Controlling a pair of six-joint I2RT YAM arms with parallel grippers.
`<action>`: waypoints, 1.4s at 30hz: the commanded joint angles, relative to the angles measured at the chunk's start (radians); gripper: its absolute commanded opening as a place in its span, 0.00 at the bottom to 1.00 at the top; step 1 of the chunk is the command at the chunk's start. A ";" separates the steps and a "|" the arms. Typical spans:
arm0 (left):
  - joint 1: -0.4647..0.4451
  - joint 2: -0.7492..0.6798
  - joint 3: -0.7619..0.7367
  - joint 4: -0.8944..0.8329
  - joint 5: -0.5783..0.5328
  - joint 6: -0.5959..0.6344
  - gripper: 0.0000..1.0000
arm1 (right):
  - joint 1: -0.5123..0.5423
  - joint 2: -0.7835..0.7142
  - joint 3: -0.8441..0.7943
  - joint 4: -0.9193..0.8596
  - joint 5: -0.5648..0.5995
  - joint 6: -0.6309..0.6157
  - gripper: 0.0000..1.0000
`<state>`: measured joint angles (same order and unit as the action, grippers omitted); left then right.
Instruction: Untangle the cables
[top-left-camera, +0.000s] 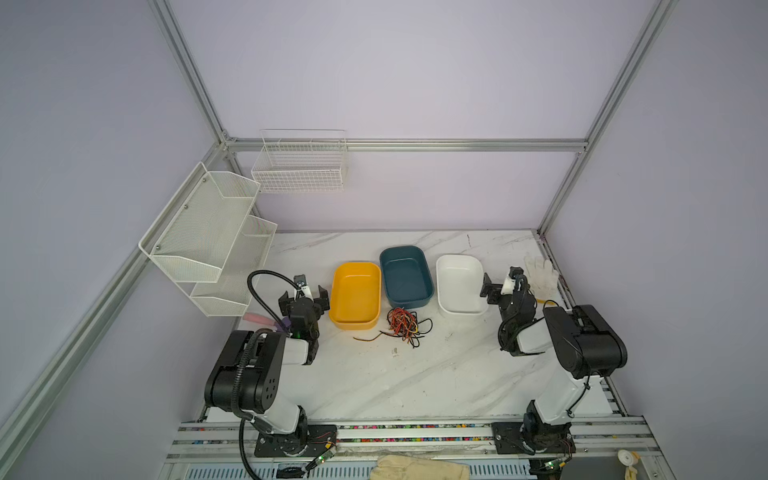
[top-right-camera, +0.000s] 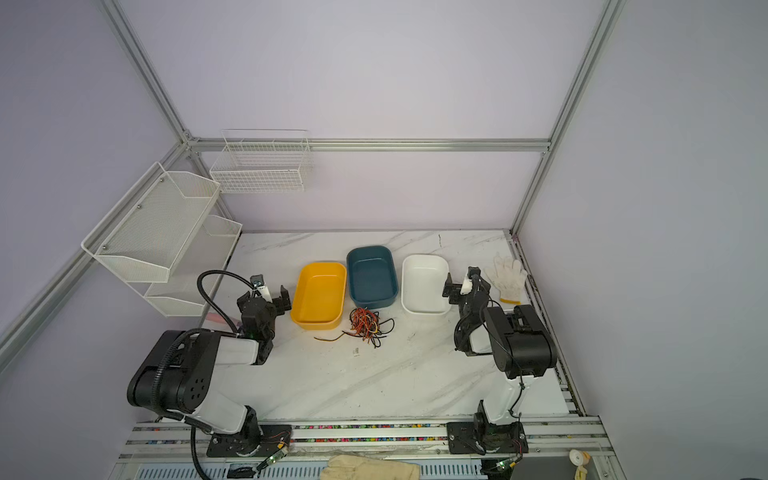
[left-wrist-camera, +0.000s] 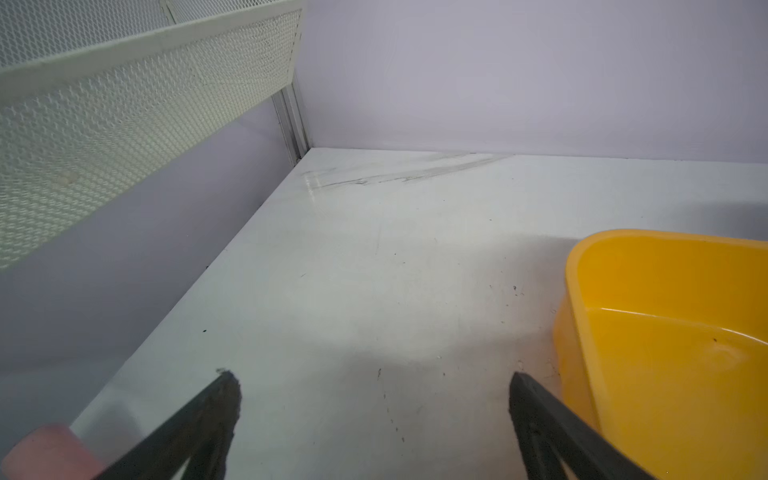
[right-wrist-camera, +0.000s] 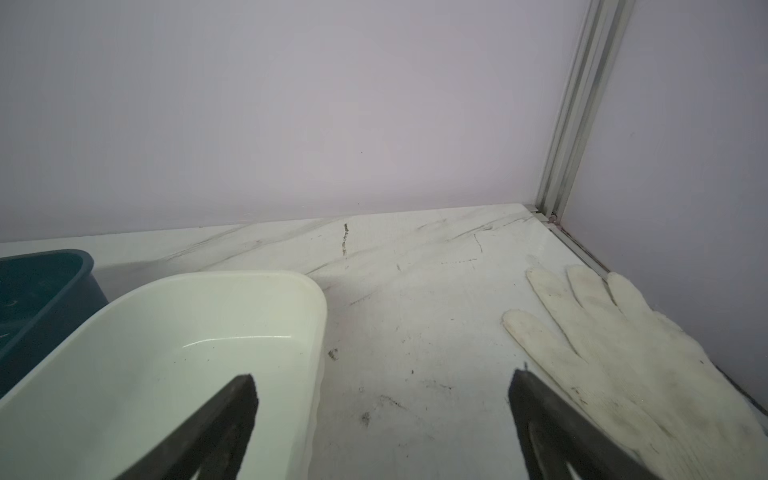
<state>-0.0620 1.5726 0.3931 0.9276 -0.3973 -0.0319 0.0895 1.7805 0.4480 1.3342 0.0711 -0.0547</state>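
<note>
The cables (top-left-camera: 403, 326) (top-right-camera: 365, 324) lie as one tangled bunch of thin red-orange, black and yellow wires on the marble table, just in front of the yellow and blue trays in both top views. A loose end trails off to the left. My left gripper (top-left-camera: 303, 296) (top-right-camera: 266, 296) (left-wrist-camera: 372, 378) is open and empty, left of the yellow tray and well apart from the tangle. My right gripper (top-left-camera: 502, 280) (top-right-camera: 461, 280) (right-wrist-camera: 382, 378) is open and empty beside the white tray's right edge. Neither wrist view shows the cables.
Three empty trays stand in a row: yellow tray (top-left-camera: 357, 264) (left-wrist-camera: 582, 266), blue tray (top-left-camera: 401, 248) (right-wrist-camera: 83, 259), white tray (top-left-camera: 459, 256) (right-wrist-camera: 270, 276). A white glove (top-left-camera: 540, 272) (right-wrist-camera: 602, 340) lies at the right edge. Mesh shelves (top-left-camera: 208, 232) and a wire basket (top-left-camera: 299, 166) hang at the left. A pink object (top-left-camera: 259, 319) lies beside the left arm.
</note>
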 joint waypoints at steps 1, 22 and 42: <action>0.000 0.003 -0.030 0.063 -0.013 0.020 1.00 | -0.007 0.001 0.018 0.012 -0.007 -0.016 0.98; -0.001 0.003 -0.031 0.063 -0.013 0.020 1.00 | -0.007 0.000 0.016 0.011 -0.007 -0.018 0.98; 0.000 0.003 -0.031 0.063 -0.012 0.020 1.00 | 0.004 -0.136 0.011 -0.072 0.097 -0.002 0.98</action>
<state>-0.0620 1.5726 0.3935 0.9276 -0.3973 -0.0319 0.0898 1.7592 0.4477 1.3025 0.1047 -0.0528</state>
